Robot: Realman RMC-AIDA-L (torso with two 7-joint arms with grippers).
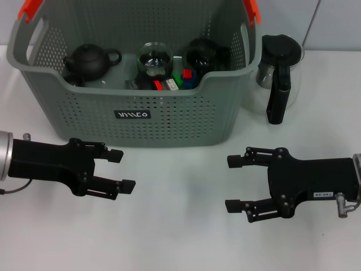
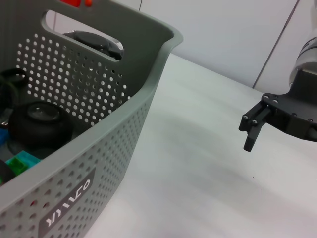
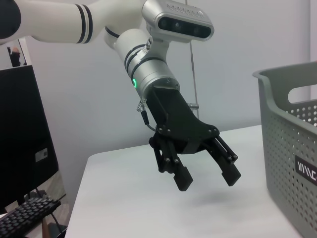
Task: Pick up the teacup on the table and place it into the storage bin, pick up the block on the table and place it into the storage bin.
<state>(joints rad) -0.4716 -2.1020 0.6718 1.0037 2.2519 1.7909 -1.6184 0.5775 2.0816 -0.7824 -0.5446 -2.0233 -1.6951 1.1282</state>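
The white table (image 1: 180, 237) carries everything here. The storage bin (image 1: 135, 116), grey and perforated with orange handle clips, stands at the far middle of it. Inside the bin sit a dark teapot (image 1: 89, 60), a clear glass teacup (image 1: 154, 59) near the centre, a second dark pot (image 1: 203, 53) toward the robot's right, and several small coloured blocks (image 1: 181, 78) in red, green and blue against the front wall. Just beside the bin's right end, on the table, stands a glass pitcher (image 1: 277, 70) with a black lid and handle.

The left gripper (image 1: 123, 169) hovers over the table in front of the bin's left half, its fingers (image 1: 128, 185) spread wide apart, holding and touching nothing. The right gripper (image 1: 234, 183) hovers in front of the bin's right end, well apart from the left one; its fingers (image 1: 234, 206) are likewise spread wide and empty, clear of the bin and the pitcher.
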